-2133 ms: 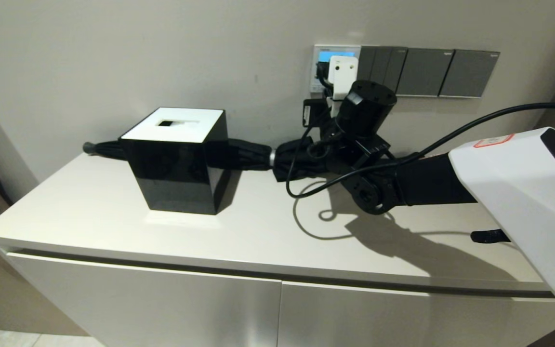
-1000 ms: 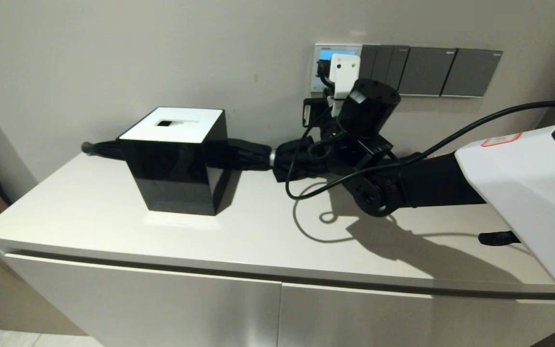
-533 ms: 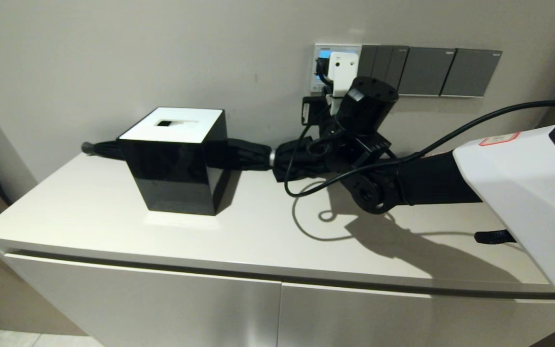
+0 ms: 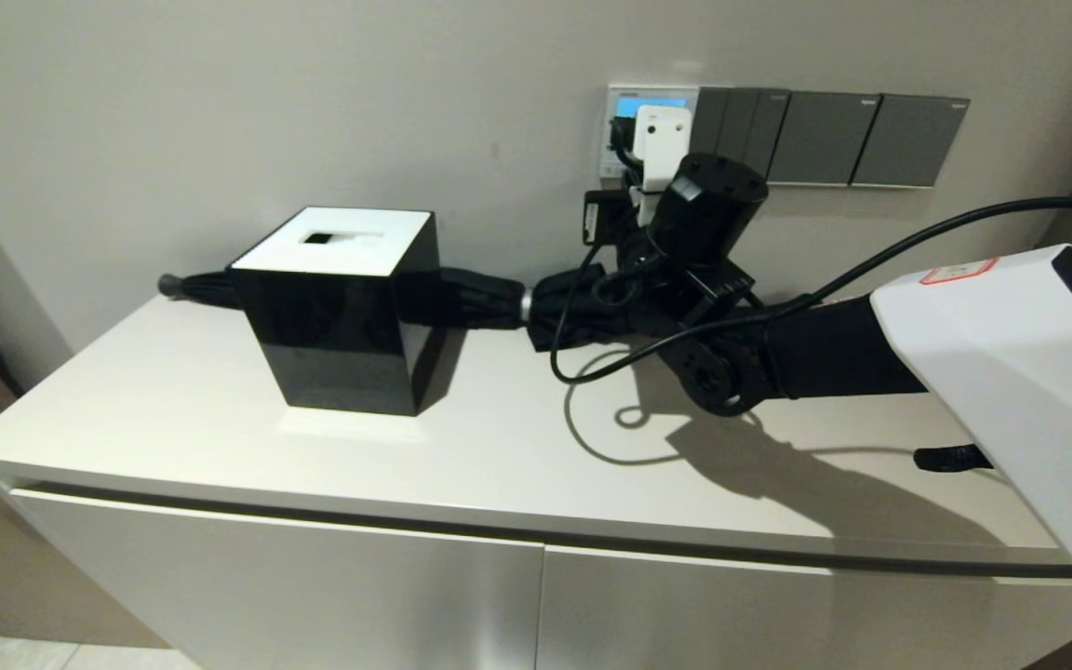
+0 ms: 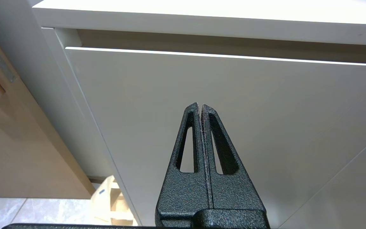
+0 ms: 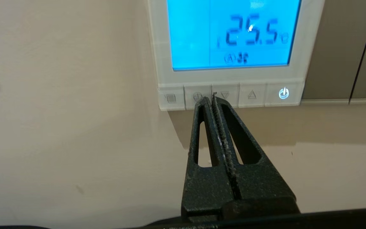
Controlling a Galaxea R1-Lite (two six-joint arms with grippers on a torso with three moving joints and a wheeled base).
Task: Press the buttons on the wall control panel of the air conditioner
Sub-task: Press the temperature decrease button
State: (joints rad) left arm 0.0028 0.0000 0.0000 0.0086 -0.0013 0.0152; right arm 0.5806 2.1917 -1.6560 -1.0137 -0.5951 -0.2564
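The white-framed wall control panel (image 6: pixel 233 74) has a lit blue screen reading 25.5; in the head view the panel (image 4: pixel 618 95) is on the wall, partly hidden by my right wrist. A row of pale buttons (image 6: pixel 230 95) runs along its lower edge, with a lit power button (image 6: pixel 283 93) at one end. My right gripper (image 6: pixel 211 98) is shut and empty, its tips at the row between the clock button and the down-arrow button. I cannot tell whether it touches. My left gripper (image 5: pixel 200 106) is shut and empty, parked low before the cabinet door.
Dark grey switch plates (image 4: pixel 820 138) sit on the wall right of the panel. On the white cabinet top (image 4: pixel 462 447) stand a black box with a white lid (image 4: pixel 341 307), a folded black umbrella (image 4: pixel 489 302) behind it, and my arm's cable.
My right wrist rose a little toward the panel half a second ago and has dropped back slightly now. The left arm has not moved.
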